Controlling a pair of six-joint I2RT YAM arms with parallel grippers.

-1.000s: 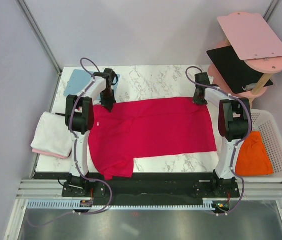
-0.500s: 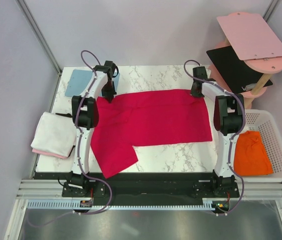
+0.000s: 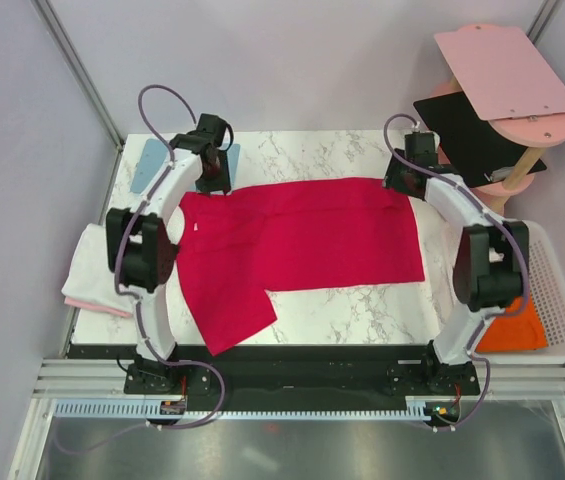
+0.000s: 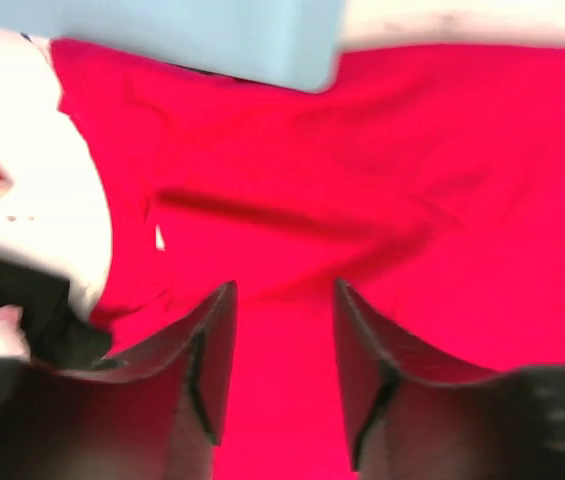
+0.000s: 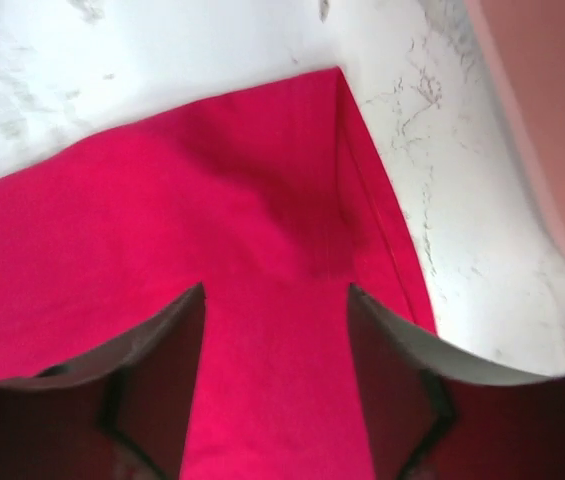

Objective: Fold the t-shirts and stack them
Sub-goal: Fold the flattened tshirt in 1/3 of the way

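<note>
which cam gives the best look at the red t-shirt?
Top external: the whole red t-shirt shows, folded in half lengthwise, one sleeve toward the near edge. Left wrist gives only the neck end; right wrist just one far corner.

A marble-patterned table (image 3: 312,150) fills the middle. A flat light-blue board (image 3: 142,172) lies on its far-left corner. A white lattice basket (image 3: 550,268) stands against its right edge. Beyond its far-right corner, a black panel (image 3: 467,135) and a pink panel (image 3: 507,70) rest on a pink stand (image 3: 540,130).

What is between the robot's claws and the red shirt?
Nothing visible. The left gripper and right gripper both hang open right over the red t-shirt at its far edge, with only bare cloth showing between their fingers.
</note>
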